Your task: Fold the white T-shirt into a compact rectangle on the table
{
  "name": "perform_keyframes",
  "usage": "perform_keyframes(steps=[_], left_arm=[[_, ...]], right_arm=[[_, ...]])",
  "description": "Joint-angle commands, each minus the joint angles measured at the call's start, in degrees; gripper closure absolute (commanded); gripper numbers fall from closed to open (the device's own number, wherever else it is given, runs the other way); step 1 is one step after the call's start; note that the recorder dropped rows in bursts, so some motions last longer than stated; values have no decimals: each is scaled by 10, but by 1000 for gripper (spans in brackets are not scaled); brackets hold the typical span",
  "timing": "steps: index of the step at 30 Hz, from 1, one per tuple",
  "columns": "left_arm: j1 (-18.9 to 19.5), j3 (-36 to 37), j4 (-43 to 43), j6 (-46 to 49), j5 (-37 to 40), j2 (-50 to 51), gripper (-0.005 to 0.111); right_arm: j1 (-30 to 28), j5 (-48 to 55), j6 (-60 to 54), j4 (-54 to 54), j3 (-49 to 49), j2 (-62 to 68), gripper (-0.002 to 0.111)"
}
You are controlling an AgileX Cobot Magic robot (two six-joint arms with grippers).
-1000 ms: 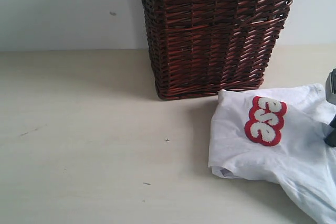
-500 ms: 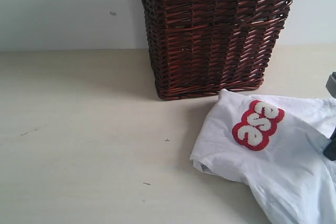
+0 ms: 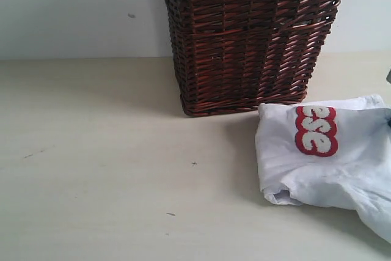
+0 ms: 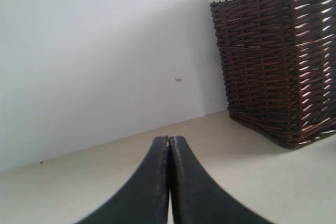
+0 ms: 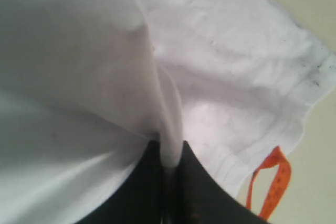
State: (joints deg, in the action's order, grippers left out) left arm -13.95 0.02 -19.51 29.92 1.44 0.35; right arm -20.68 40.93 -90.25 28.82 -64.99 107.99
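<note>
Beside the basket, the T-shirt lies bunched on the worktop, its lettering reading "ese" on red. The right gripper pinches its fold; the left gripper is clenched, empty.

My left jaws are two smooth black fingers, matte with a faint grey sheen where the light catches their edges. Each is broad at the base and sweeps in a long curve to a narrow, blunt tip, and a tiny pale speck sits at the very end. My right jaws show only a short stretch of the same black fingers, wide below and narrowing upward. They are plain apart from one or two small round marks low down that may be screws, too dim to tell.
</note>
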Motion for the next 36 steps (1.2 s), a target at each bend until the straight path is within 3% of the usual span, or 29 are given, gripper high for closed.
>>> perform_keyframes(steps=[1,6,9,12,18,31,36], left_arm=[[2,0,-1,-1,-3,-3,107],[2,0,-1,-1,-3,-3,107],[2,0,-1,-1,-3,-3,107],[2,0,-1,-1,-3,-3,107],[2,0,-1,-1,-3,-3,107],[2,0,-1,-1,-3,-3,107],[2,0,-1,-1,-3,-3,107]], right_arm=[[0,-28,-12,28,1,35,108],[0,-93,-3,26,1,84,108],[0,-61,21,21,1,90,108],[0,34,19,8,1,90,108],[54,290,19,-132,1,90,108],[74,290,33,-72,1,-46,108],[74,158,130,-81,1,-46,108]])
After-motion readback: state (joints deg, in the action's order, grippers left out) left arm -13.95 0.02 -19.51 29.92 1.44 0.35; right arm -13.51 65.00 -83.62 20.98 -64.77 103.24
